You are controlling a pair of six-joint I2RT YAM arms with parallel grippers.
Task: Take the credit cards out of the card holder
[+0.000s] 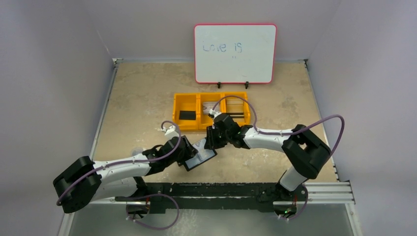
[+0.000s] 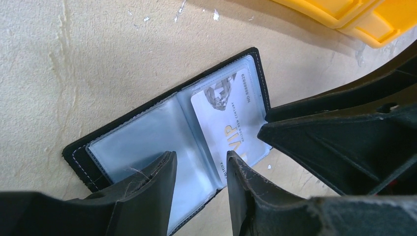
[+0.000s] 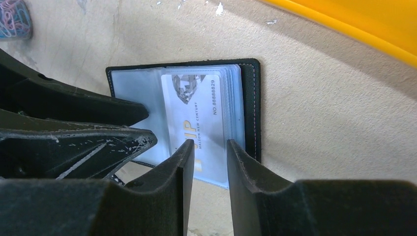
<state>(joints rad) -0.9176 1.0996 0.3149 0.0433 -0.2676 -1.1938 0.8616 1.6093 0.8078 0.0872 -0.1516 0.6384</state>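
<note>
The holder (image 2: 137, 142) lies open flat under both grippers. The left gripper (image 2: 200, 158), half open and empty, straddles its fold. The right gripper (image 3: 210, 146), closing and still empty, straddles the near edge of the card (image 3: 196, 110). If unpinned, the holder could slide with the card when pulled.

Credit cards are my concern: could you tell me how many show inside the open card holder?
1: a white VIP card in a clear sleeve on one half of the card holder. Others may be hidden in the sleeves stacked beneath it.
</note>
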